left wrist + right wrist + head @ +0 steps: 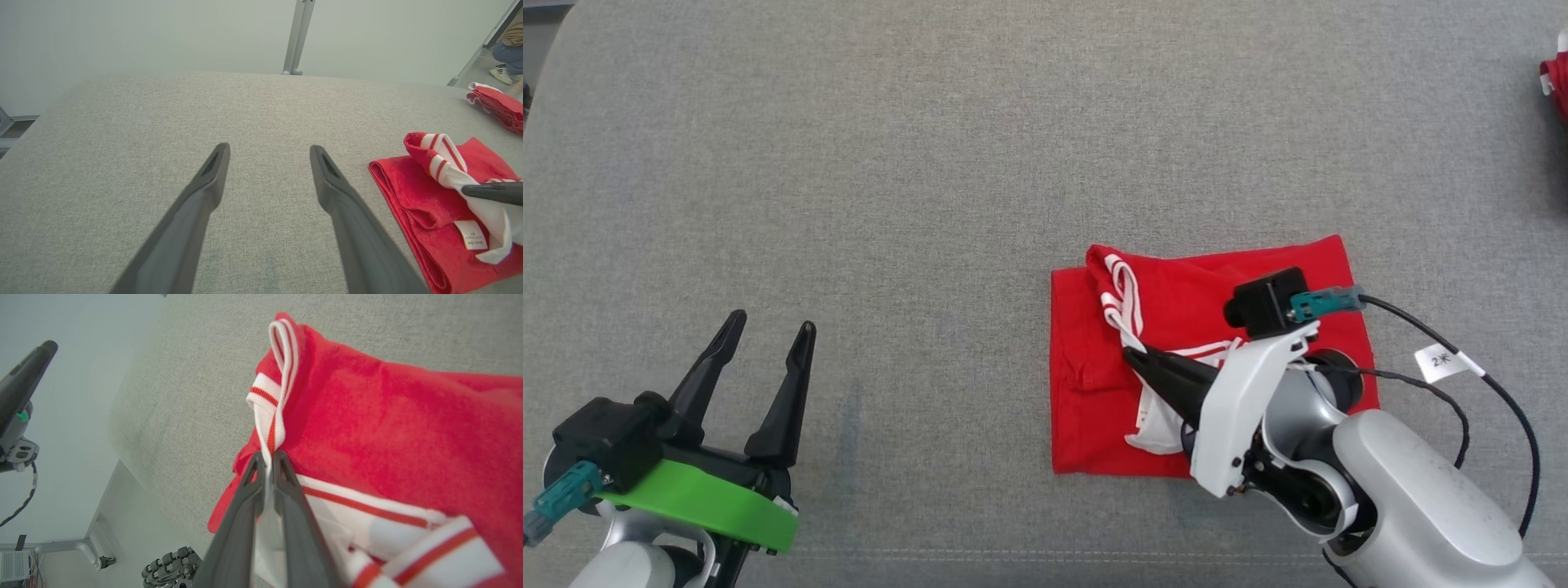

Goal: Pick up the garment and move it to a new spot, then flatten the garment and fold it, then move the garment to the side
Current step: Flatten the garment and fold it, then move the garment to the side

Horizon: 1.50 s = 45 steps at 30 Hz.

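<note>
At far right edge, second red cloth (1557, 83), apart from garment (1176, 302)

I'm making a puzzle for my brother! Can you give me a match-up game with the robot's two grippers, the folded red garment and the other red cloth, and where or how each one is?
Things:
1. left gripper
2. right gripper
3. red garment
4. other red cloth

Places and states:
A. far off at the right side of the grey surface
B. folded, lying on the grey surface
C. fingers wide apart, nothing between them
D. closed on the white striped trim

Pairs: 1-C, 2-D, 3-B, 4-A.
</note>
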Tool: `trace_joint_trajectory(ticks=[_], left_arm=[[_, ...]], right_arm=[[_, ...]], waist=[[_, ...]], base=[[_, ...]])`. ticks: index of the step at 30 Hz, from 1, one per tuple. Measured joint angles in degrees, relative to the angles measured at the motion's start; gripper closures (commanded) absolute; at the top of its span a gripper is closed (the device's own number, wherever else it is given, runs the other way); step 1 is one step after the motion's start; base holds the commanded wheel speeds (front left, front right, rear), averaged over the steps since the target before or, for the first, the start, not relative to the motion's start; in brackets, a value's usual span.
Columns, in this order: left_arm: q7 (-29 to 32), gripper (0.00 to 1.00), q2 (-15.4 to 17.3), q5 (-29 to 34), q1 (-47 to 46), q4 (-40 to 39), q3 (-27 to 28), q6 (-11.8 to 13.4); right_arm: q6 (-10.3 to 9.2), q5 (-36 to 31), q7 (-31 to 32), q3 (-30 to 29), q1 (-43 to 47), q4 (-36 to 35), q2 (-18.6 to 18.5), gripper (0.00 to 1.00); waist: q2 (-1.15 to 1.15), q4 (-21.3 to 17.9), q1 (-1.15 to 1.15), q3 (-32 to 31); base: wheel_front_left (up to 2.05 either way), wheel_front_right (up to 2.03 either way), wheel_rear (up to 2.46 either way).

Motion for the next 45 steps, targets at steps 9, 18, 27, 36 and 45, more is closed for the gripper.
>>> trace_joint_trajectory(ticks=[9, 18, 27, 36, 45], left_arm=[[-0.3, 0.0, -0.5, 0.0, 0.0, 1.7, 0.7, 0.0], [-0.8, 0.0, -0.4, -0.3, 2.2, 3.0, 3.4, 0.0], [-0.9, 0.0, -0.4, -0.5, 4.7, 1.9, 3.6, 0.1], [-0.8, 0.0, -0.4, -0.4, 4.7, -0.6, 2.4, 0.1], [-0.5, 0.0, -0.7, -0.2, 2.7, -1.0, 1.3, 0.1]], right_arm=[[1.41, -0.2, -3.0, 3.7, -2.9, 1.2, 7.0, 0.0], [0.65, 0.2, -7.6, -3.0, -2.9, -1.9, 4.6, 0.0], [-1.94, 3.3, -7.3, -13.9, 4.8, 2.4, -5.5, 0.0], [-1.27, 9.3, -3.5, -16.6, 8.5, 6.7, -9.1, 0.0], [0.37, 12.0, 0.6, -16.6, 5.8, 10.5, -9.6, 0.0]], waist=[[0.0, 0.3, 0.0, -1.5], [0.0, -1.5, 0.0, -4.1], [0.0, -4.6, 0.0, -6.4], [0.0, -5.3, 0.0, -4.6], [0.0, -3.0, 0.0, -2.1]], base=[[0.0, 0.0, 0.0], [0.0, 0.0, 0.0], [0.0, 0.0, 0.0], [0.0, 0.0, 0.0], [0.0, 0.0, 0.0]])
